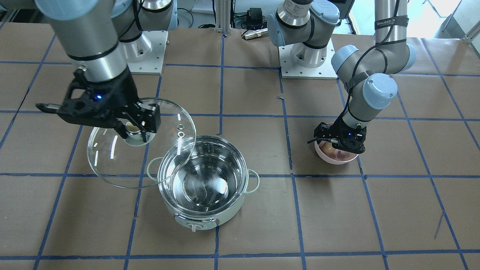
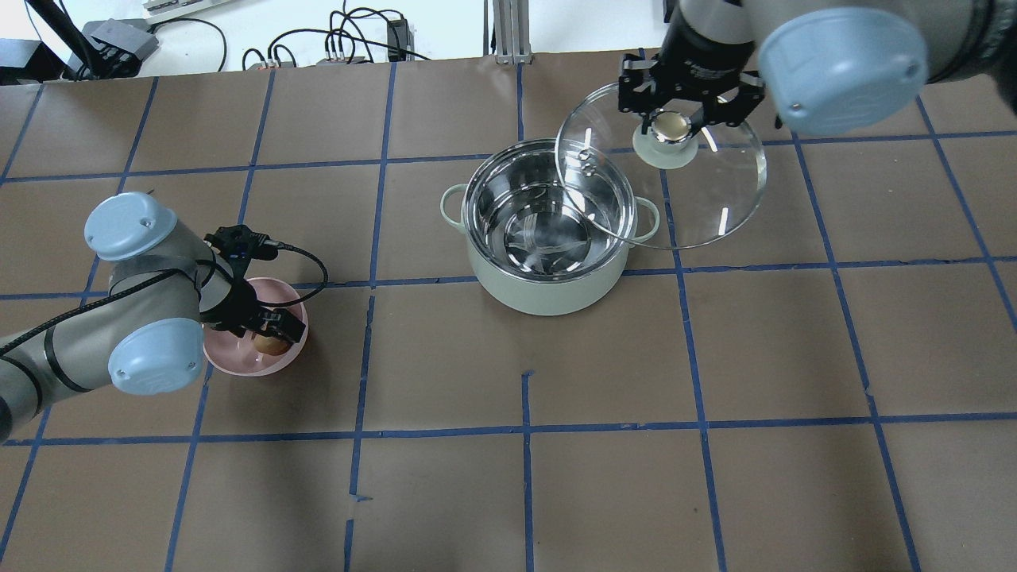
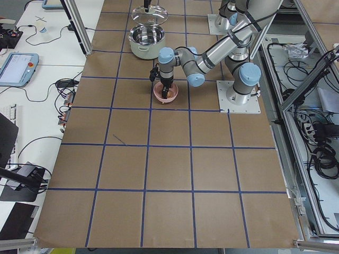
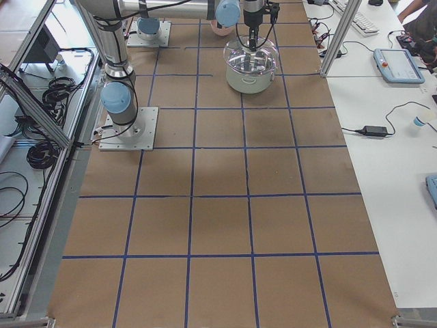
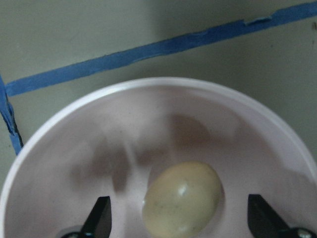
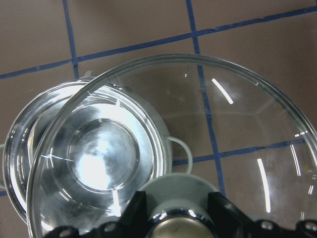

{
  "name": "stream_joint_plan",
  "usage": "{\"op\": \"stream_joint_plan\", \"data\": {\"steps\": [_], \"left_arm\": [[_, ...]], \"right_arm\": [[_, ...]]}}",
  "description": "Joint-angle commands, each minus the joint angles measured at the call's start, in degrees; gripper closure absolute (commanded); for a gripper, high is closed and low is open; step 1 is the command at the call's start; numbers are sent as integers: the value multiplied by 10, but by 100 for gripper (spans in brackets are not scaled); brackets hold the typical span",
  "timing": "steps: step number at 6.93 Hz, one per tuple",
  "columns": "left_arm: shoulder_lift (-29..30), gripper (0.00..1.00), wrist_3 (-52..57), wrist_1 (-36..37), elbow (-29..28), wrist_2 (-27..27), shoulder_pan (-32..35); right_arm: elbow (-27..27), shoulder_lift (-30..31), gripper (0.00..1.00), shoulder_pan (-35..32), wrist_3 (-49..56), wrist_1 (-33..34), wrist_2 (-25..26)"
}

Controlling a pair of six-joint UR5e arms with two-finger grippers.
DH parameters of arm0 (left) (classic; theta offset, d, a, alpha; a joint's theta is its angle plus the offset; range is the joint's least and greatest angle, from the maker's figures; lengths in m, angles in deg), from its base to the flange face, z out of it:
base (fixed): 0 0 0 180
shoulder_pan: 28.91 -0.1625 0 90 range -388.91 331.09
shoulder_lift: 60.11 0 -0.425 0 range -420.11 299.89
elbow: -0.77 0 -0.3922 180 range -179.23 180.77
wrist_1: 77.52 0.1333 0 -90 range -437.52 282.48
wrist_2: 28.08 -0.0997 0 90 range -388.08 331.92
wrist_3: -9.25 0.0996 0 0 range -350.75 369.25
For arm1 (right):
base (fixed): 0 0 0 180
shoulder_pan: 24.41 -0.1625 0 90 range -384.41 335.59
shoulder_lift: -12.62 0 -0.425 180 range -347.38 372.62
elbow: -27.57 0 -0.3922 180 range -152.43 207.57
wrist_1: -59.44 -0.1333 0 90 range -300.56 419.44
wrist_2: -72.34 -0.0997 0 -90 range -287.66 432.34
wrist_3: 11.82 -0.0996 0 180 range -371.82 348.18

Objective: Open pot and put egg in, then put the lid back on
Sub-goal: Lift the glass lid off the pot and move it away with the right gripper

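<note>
Left end effector point(image 5: 179, 219) down inside pink bowl point(image 5: 59, 148), fingers point(image 5: 100, 216) spread wide, one each side of egg point(image 5: 182, 199), not touching it. Egg lying on bowl floor, unlifted. Bowl about mid-width on table point(image 2: 508, 492), on the side toward table's left end, well apart from pot point(image 2: 548, 295). Pot about midway along table, nearer the operators' edge, uncovered, steel inside bare, no egg in it. Right end effector point(image 2: 674, 121) pinching beige-gold knob point(image 2: 672, 127) of lid point(image 2: 707, 206). Lid held up off pot, shifted toward table's right end, one edge overlapping pot rim in overhead view; touching rim or not: cannot tell.

Step in hand, by judgement: opening done, egg pickup under way, grasp not yet made. Next move probably: close fingers on egg, lightly. Shell likely to crack or squirt out under a hard squeeze, being rounded and smooth. Then lift straight up clear of bowl wall and carry across toward pot. Come in from the uncovered side, with lid covering part of opening on the right-end side. Lower close to steel floor before release, no dropping. Some risk of egg rolling on that floor. Lid back on last, needing centring over rim.
</note>
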Motion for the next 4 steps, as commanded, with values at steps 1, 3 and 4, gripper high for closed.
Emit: {"op": "stream_joint_plan", "data": {"steps": [1, 3, 4], "left_arm": [[10, 4, 0, 1, -1, -2, 0], [17, 4, 0, 13, 1, -4, 1], [17, 7, 0, 13, 0, -3, 1]], "right_arm": [[9, 30, 84, 72, 71, -51, -6], [30, 41, 86, 75, 78, -61, -8], [34, 45, 87, 76, 83, -63, -6]]}}
